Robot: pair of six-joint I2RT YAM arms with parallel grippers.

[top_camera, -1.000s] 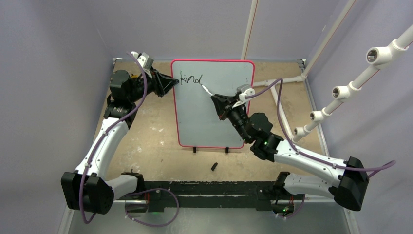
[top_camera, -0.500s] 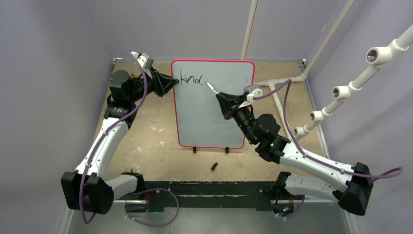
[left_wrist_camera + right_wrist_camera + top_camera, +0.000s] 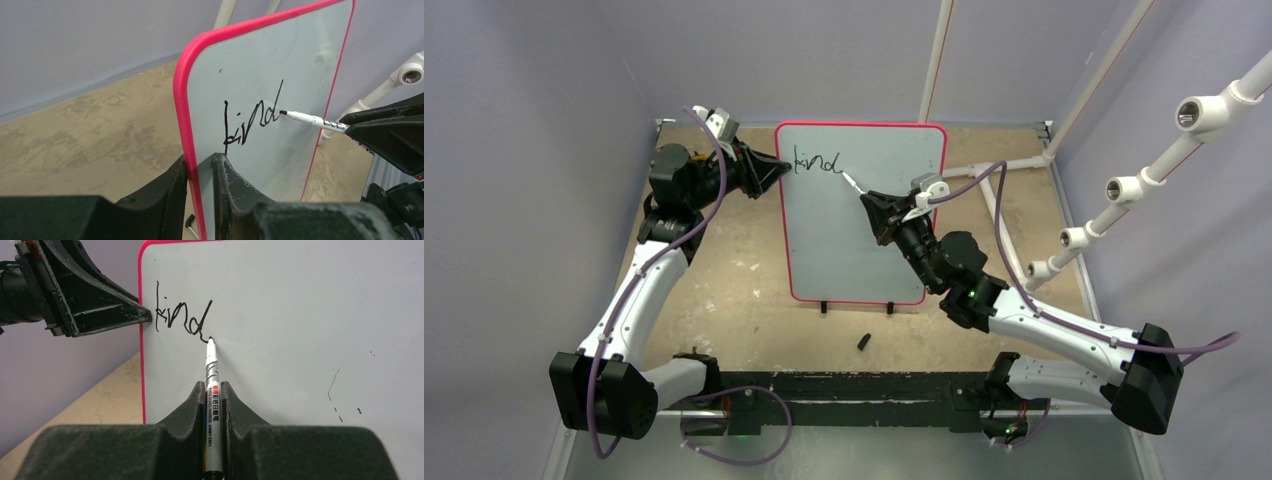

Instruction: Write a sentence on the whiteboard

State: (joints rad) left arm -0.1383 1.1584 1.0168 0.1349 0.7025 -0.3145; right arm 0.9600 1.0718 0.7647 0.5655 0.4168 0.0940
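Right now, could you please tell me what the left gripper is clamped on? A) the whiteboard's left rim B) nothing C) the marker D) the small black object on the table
A: the left wrist view shows the left gripper with a finger on each side of the whiteboard at its red-pink rim; the marker sits in the right gripper.

The marker (image 3: 852, 184) back touching the sentence (image 3: 182, 317), right claw (image 3: 867, 200) leftward.

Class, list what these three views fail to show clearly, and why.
Left wrist view: the left gripper hides the lower edge of the whiteboard.
Right wrist view: the rear of the marker is buried in the right gripper.
Top view: the small black object is too small to identify.
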